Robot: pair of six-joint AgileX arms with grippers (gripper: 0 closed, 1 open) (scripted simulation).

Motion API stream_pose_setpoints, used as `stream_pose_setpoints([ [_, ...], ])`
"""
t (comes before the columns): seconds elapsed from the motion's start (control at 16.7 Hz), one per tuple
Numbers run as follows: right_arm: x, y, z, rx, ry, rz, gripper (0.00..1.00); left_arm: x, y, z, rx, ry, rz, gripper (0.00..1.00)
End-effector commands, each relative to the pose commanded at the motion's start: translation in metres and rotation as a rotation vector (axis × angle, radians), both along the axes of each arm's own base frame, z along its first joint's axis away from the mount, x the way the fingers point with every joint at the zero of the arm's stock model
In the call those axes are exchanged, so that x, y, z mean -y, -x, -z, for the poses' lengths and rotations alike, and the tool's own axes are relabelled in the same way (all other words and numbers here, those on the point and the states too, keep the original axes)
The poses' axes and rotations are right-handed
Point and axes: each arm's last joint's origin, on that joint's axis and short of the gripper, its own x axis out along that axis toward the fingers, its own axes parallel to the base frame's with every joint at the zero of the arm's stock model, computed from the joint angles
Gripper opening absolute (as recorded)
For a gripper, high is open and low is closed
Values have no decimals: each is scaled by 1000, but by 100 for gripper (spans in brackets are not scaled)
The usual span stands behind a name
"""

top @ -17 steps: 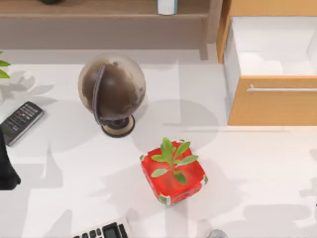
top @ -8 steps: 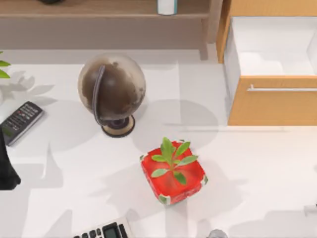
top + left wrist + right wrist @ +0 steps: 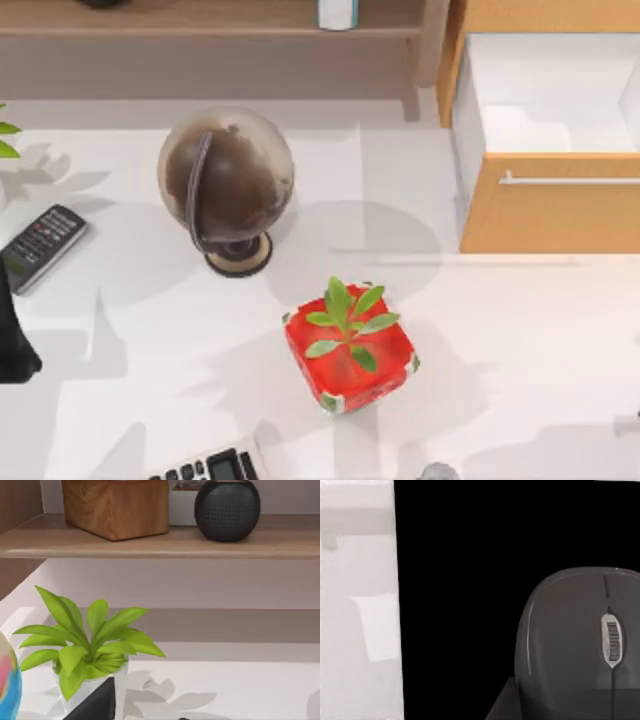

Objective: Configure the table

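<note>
Jaw state cannot be told for either arm. Left arm (image 3: 14, 340) sits at the left edge of the table (image 3: 520, 330), a flat, matte white top running left to right. A grey, domed mouse (image 3: 575, 640) is at the lower right of the right wrist view.

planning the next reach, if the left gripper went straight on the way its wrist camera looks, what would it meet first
Most likely the white-potted plant, which stands closest ahead on the table. Beyond it is the wall under the shelf. Depth is unclear.

The left arm (image 3: 12, 340) is a plain, matte black shape
</note>
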Motion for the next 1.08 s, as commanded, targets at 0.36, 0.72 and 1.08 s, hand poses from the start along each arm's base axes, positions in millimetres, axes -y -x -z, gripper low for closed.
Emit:
stream_pose_setpoints([
  [0.36, 0, 0, 0, 0, 0, 0, 90, 0, 0, 0, 0, 0, 0, 100],
  [0.72, 0, 0, 0, 0, 0, 0, 100, 0, 0, 0, 0, 0, 0, 100],
  [1.08, 0, -1, 0, 11, 2, -8, 100, 0, 0, 0, 0, 0, 0, 100],
])
